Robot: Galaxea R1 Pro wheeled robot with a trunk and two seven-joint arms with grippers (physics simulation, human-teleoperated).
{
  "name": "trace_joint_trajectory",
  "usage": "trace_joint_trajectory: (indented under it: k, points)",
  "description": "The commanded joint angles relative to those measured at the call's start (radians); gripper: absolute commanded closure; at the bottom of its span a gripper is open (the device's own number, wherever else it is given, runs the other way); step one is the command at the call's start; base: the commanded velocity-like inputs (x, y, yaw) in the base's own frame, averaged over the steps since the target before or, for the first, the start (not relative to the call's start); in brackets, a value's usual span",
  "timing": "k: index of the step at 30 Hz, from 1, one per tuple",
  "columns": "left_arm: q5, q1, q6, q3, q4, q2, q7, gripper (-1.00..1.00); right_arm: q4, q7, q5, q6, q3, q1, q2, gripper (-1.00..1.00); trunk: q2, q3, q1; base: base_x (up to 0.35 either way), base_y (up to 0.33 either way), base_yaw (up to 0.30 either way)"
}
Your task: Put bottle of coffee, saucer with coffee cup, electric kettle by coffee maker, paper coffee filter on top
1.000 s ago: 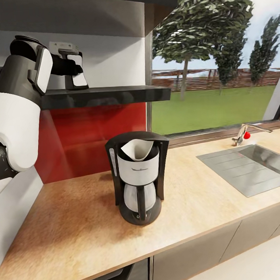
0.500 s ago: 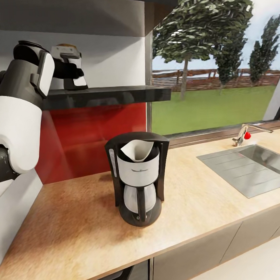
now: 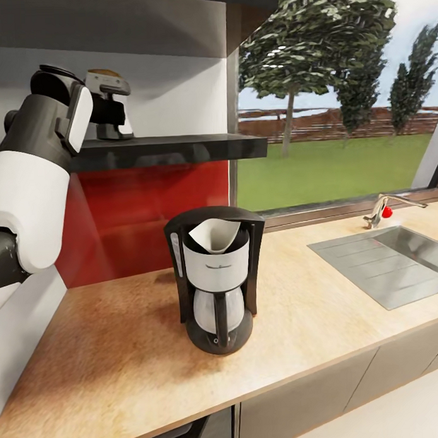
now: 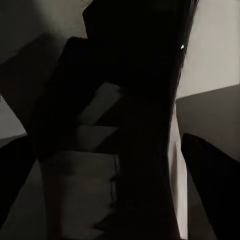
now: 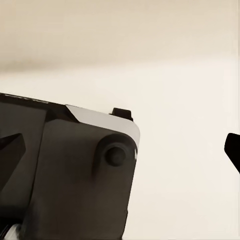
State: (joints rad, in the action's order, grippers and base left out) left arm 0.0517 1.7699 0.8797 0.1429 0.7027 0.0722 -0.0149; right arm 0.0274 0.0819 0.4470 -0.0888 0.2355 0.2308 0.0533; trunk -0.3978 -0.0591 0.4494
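Bright window daylight, left wrist view murky

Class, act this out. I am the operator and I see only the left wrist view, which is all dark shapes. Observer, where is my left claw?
Observer: In the head view the left claw is up at the kitchen shelf, at the bottle of coffee.
Operator: Is the bottle off the shelf?
Observer: I cannot tell. The claw covers the bottle's middle, and its golden cap stands clear above.
Operator: And the filter?
Observer: The paper coffee filter sits in the top of the coffee maker, which stands on the kitchen countertop.
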Motion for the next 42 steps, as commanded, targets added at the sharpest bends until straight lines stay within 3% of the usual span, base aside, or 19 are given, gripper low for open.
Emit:
trace_joint_trajectory:
  k: [1, 25, 36, 42]
  points:
    - [0.007, 0.001, 0.004, 0.004, 0.001, 0.002, -0.002, 1.0, -0.001, 0.004, 0.01, -0.003, 0.008, 0.001, 0.0, -1.0, -0.002, -0.002, 0.001, 0.0, 0.0, 0.0]
    - [0.006, 0.002, 0.007, 0.003, 0.0, 0.003, -0.005, 1.0, 0.0, 0.004, 0.009, -0.002, 0.008, 0.0, 0.0, -1.0, -0.002, -0.002, 0.001, 0.0, -0.005, 0.0]
    - [0.007, 0.002, 0.006, 0.007, 0.001, -0.005, -0.003, 1.0, 0.002, 0.002, 0.006, -0.005, 0.009, 0.0, 0.007, -1.0, -0.002, -0.002, 0.001, -0.048, -0.242, -0.008]
    - [0.007, 0.002, 0.005, 0.007, 0.001, -0.007, -0.003, 1.0, 0.003, 0.001, 0.003, -0.006, 0.01, 0.001, 0.011, -1.0, -0.002, 0.002, 0.001, -0.161, -0.258, -0.212]
